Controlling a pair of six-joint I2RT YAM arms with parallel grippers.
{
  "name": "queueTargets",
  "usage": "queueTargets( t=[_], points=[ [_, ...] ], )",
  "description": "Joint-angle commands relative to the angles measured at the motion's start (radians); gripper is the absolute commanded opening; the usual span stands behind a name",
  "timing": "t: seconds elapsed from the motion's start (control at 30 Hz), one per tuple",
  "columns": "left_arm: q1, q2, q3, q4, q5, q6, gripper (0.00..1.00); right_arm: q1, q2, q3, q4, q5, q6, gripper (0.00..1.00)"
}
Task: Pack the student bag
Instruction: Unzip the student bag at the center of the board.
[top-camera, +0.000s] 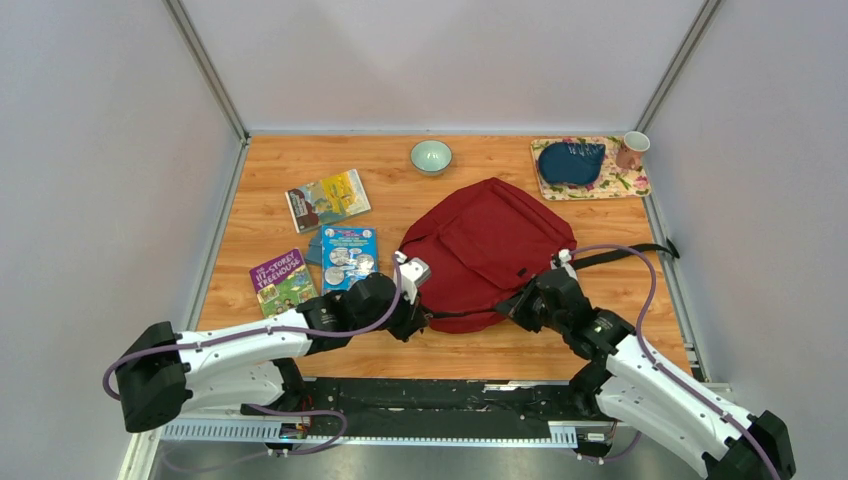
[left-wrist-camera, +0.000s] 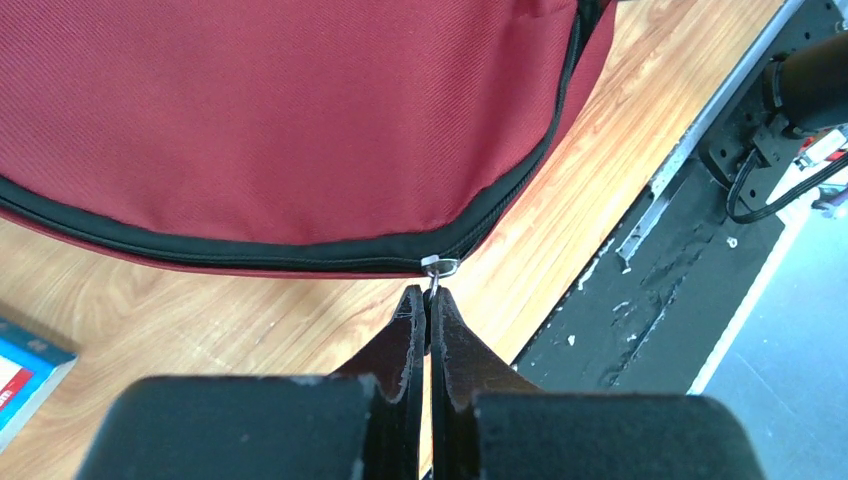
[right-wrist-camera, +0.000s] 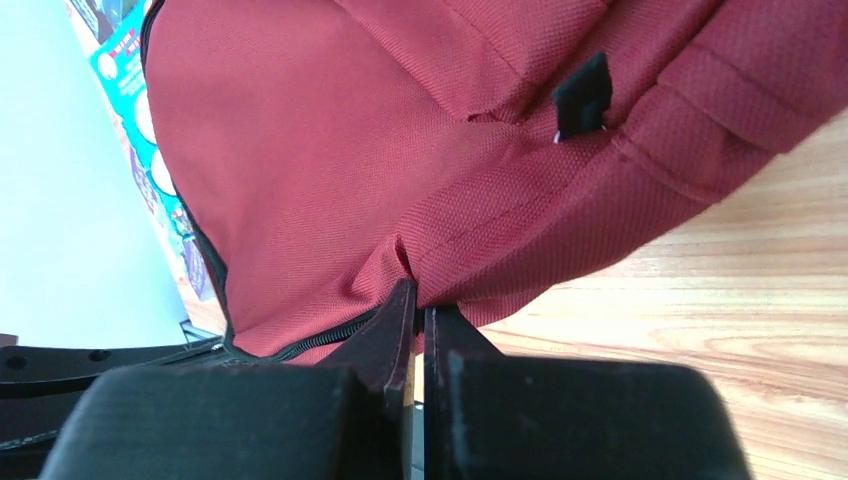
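Observation:
The student bag (top-camera: 487, 247), a big dark red backpack with black zipper trim, lies flat in the middle of the wooden table. At its near left edge my left gripper (top-camera: 418, 322) is shut on the metal zipper pull (left-wrist-camera: 439, 266), which hangs from the black zipper line (left-wrist-camera: 250, 252). At the bag's near right edge my right gripper (top-camera: 520, 305) is shut on a pinched fold of the red fabric (right-wrist-camera: 440, 270). In the right wrist view a stretch of the zipper teeth (right-wrist-camera: 318, 338) shows just left of the fingers.
Three picture books (top-camera: 328, 199) (top-camera: 349, 256) (top-camera: 283, 283) lie left of the bag. A pale green bowl (top-camera: 431, 156) stands at the back. At the back right a floral mat (top-camera: 625, 182) holds a dark blue pouch (top-camera: 571, 162) and a cup (top-camera: 632, 149). A black strap (top-camera: 622, 254) trails right.

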Motion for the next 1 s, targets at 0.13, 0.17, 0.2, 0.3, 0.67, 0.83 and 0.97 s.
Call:
queueTargets(
  t=[0.13,0.17,0.2,0.3,0.67,0.83,0.97],
  points=[
    [-0.002,-0.126,-0.032,-0.238,-0.113,0.030,0.00,-0.066,0.044,0.077,-0.083,0.036,-0.213,0.00],
    [-0.002,-0.143,-0.035,-0.242,-0.102,0.027,0.00,-0.064,0.053,0.080,-0.076,0.034,-0.229,0.00],
    [-0.002,-0.154,-0.037,-0.250,-0.096,0.025,0.00,-0.066,0.075,0.084,-0.065,0.033,-0.242,0.00],
    [-0.002,-0.172,-0.046,-0.244,-0.068,0.012,0.00,-0.067,0.150,0.132,-0.034,0.017,-0.307,0.00],
    [-0.066,-0.088,-0.020,-0.166,0.014,-0.042,0.00,-0.076,0.443,0.365,-0.040,0.045,-0.517,0.00],
    [-0.115,0.014,0.037,-0.109,0.050,-0.038,0.00,-0.101,0.513,0.399,-0.060,0.089,-0.539,0.00],
    [-0.136,0.082,0.083,-0.089,0.065,-0.025,0.00,-0.138,0.517,0.397,-0.056,0.090,-0.549,0.00]
  ],
)
